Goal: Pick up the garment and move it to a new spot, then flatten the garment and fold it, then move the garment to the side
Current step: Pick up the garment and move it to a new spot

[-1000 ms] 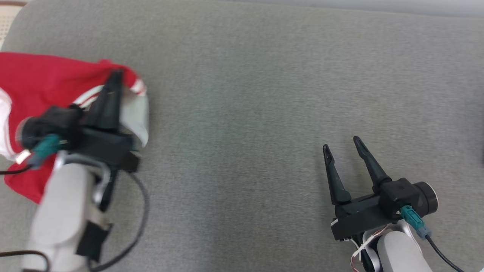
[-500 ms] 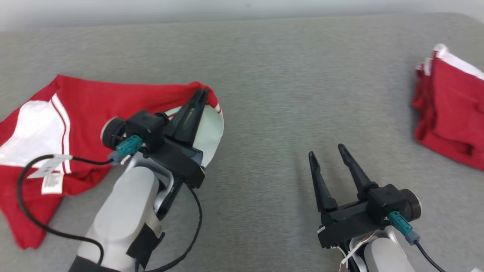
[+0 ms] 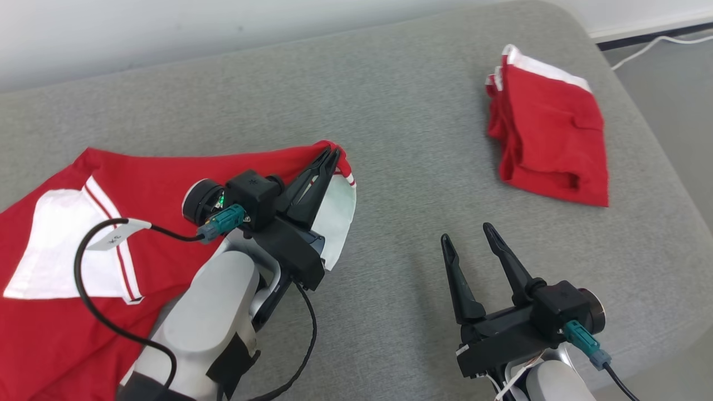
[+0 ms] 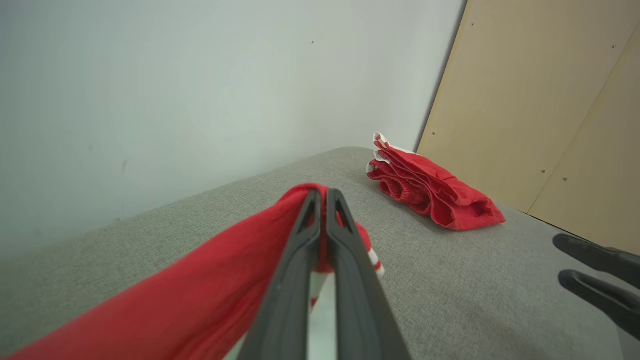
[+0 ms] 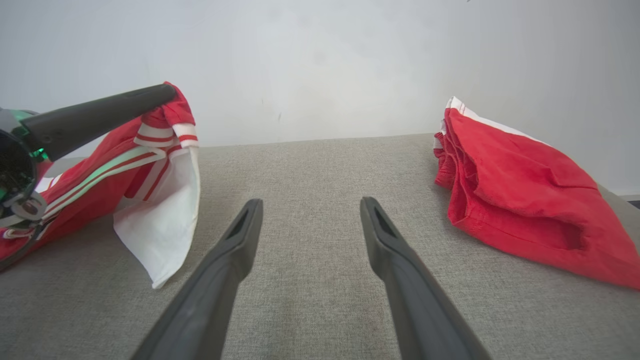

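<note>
1. Here's the left gripper (image 3: 328, 159), just left of centre in the head view, fingers clenched tight on an edge of the red-and-white garment (image 3: 167, 178). The left wrist view confirms it: red cloth is pinched between the two dark fingers with no gap to speak of.
2. From that pinch the garment runs down and away to the lower left of the head view, spread over the grey cushion (image 3: 418, 128), with a white panel and stripes showing. The gripped corner is raised off the cushion. At the left of the right wrist view a white flap hangs below it.
3. Over at the lower right of the head view is the right gripper (image 3: 467, 232), jaws spread wide and nothing between them, poised above bare grey cushion.
4. In the upper right of the head view a folded red piece (image 3: 551, 145) lies well apart from both grippers.
5. My read is that this is the first step, picking up and relocating. One corner is secured, but most of the cloth lies on the cushion at the left. The bare stretch in the middle looks like the likely landing spot.
6. The next move calls for carrying that corner towards the centre with a firm clamp, lifted enough that the trailing cloth does not bunch or drag into a heap.
7. After that the free right gripper will want a second edge, so the two can pull the garment flat. It should stay short of the folded piece at the upper right.
</note>
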{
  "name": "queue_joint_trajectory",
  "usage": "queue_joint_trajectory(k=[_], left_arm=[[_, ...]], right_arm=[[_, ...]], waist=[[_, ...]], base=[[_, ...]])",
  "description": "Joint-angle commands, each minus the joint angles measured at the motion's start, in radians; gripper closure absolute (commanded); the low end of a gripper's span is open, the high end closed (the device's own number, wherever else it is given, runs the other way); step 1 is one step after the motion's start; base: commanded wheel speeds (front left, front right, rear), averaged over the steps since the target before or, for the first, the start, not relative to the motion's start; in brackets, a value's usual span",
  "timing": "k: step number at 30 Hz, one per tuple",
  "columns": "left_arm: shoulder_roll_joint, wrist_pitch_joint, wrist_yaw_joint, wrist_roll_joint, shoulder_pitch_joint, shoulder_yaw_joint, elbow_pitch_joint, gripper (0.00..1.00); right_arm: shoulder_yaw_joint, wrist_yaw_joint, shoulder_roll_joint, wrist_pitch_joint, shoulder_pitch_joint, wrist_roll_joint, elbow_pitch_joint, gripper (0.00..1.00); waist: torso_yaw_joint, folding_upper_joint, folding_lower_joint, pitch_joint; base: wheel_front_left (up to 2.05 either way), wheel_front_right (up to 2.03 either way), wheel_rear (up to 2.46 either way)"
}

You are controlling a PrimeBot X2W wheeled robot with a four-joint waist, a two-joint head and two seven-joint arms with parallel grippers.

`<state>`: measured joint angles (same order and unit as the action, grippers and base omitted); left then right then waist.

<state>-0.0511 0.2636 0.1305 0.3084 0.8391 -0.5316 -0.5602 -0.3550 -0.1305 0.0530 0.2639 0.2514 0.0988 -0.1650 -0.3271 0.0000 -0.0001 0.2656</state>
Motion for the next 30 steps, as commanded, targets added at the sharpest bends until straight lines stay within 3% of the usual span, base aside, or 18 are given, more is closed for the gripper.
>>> queue_joint_trajectory(k=[1,9,16,20,30], left_arm=[[0.000,0.001,0.000,-0.004,-0.016,-0.002,-0.008,0.00],[-0.004,0.001,-0.007,-0.037,-0.081,0.074,0.003,0.00],[-0.031,0.001,-0.054,-0.099,-0.187,0.178,0.091,0.00],[-0.050,0.001,-0.093,-0.154,-0.332,0.295,0.177,0.00],[-0.034,0.001,-0.140,-0.219,-0.521,0.434,0.327,0.00]], right_arm=[[0.000,0.000,-0.003,0.000,-0.006,0.008,0.003,0.00],[0.017,0.000,-0.003,0.000,-0.014,0.011,0.000,0.00],[0.010,0.000,-0.002,0.000,-0.017,0.010,-0.009,0.00],[-0.010,0.000,-0.002,0.000,-0.030,0.008,-0.024,0.00],[-0.014,0.000,-0.002,0.000,-0.040,0.006,-0.040,0.00]], waist=[[-0.024,0.0000,0.0001,-0.013],[0.056,0.0000,0.0001,-0.041],[0.138,0.0000,0.0001,-0.069],[0.219,0.0000,0.0001,-0.105],[0.318,0.0000,0.0001,-0.131]], base=[[0.00,0.00,0.00],[0.00,0.00,0.00],[0.00,0.00,0.00],[0.00,0.00,0.00],[0.00,0.00,0.00]])
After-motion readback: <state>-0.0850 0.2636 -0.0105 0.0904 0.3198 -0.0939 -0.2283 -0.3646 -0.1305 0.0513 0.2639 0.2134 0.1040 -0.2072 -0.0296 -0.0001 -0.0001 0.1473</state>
